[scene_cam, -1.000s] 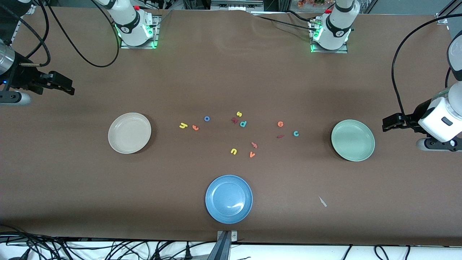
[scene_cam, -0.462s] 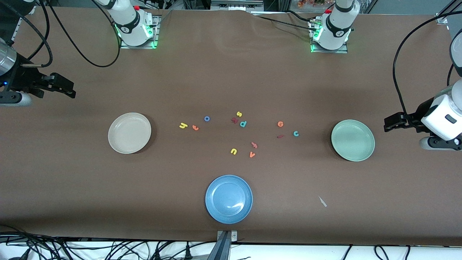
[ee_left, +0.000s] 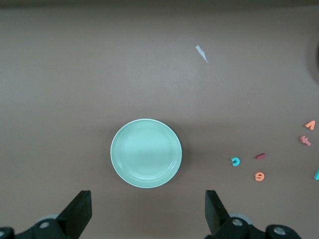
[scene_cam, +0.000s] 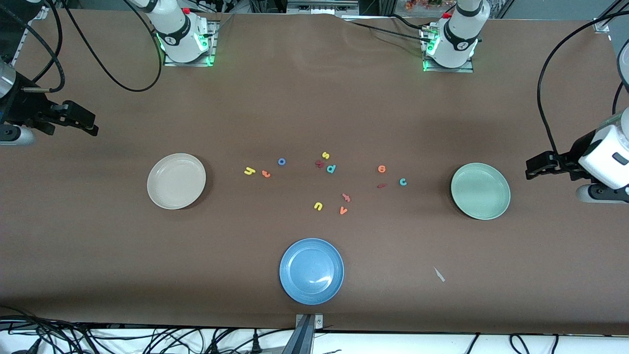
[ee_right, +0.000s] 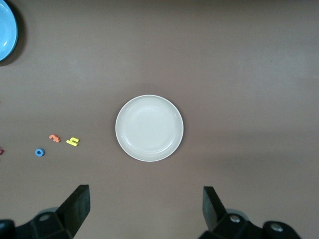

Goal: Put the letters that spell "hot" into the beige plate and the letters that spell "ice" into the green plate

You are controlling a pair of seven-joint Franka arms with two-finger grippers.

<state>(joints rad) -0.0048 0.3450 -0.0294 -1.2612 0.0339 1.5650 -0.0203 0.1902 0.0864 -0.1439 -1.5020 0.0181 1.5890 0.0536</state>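
Observation:
The beige plate (scene_cam: 176,181) lies toward the right arm's end of the table, the green plate (scene_cam: 480,191) toward the left arm's end. Between them lie the yellow h (scene_cam: 249,171), orange t (scene_cam: 266,173) and blue o (scene_cam: 281,161), and closer to the green plate the orange e (scene_cam: 382,169), dark red i (scene_cam: 381,186) and teal c (scene_cam: 403,182). My right gripper (scene_cam: 87,123) hangs open past the beige plate (ee_right: 149,128), holding nothing. My left gripper (scene_cam: 533,168) hangs open past the green plate (ee_left: 146,153), also holding nothing.
A blue plate (scene_cam: 311,271) sits nearest the front camera. Mid-table lie spare letters: yellow s (scene_cam: 325,155), teal p (scene_cam: 331,168), yellow u (scene_cam: 318,206), orange v (scene_cam: 343,210) and two reddish ones. A small white scrap (scene_cam: 439,274) lies on the cloth.
Both arms have drifted slightly outward toward their own ends of the table. The letters and plates have not moved, and both grippers stay open.

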